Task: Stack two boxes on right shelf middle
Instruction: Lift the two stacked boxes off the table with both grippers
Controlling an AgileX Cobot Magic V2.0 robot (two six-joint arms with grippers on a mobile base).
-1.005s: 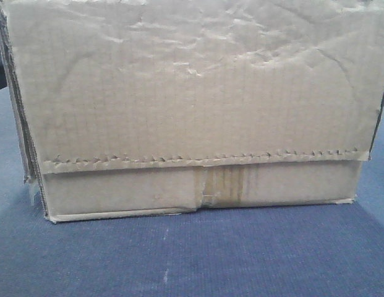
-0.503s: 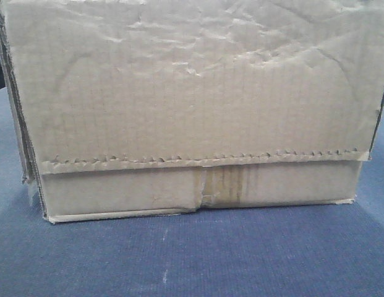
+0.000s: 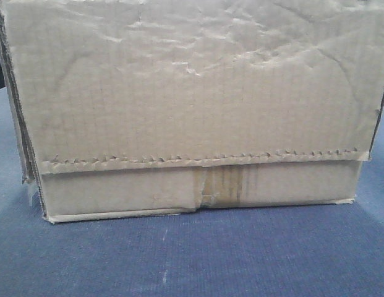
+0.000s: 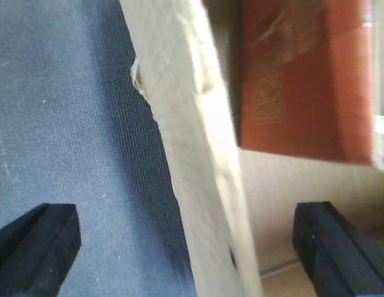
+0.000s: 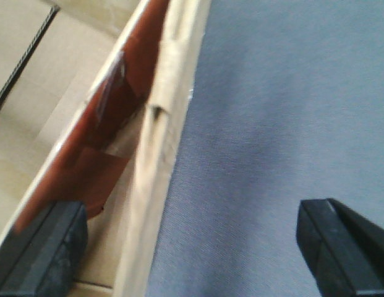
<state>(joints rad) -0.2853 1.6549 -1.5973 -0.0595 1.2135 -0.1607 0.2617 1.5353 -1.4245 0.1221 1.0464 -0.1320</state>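
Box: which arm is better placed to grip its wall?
Left, probably. Both open grippers straddle a box wall, but it runs nearly midway in the left gripper; in the right gripper it sits off-centre.

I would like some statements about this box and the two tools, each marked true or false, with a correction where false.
1. The box rests on blue fabric. True.
2. The left tool is shut on the box wall. False: its fingers stand apart, one on each side of the wall.
3. A reddish-brown item is inside the box. True.
4. The tape on the box front has a smooth edge. False: it is serrated.
5. The right tool is open, astride a box wall. True.
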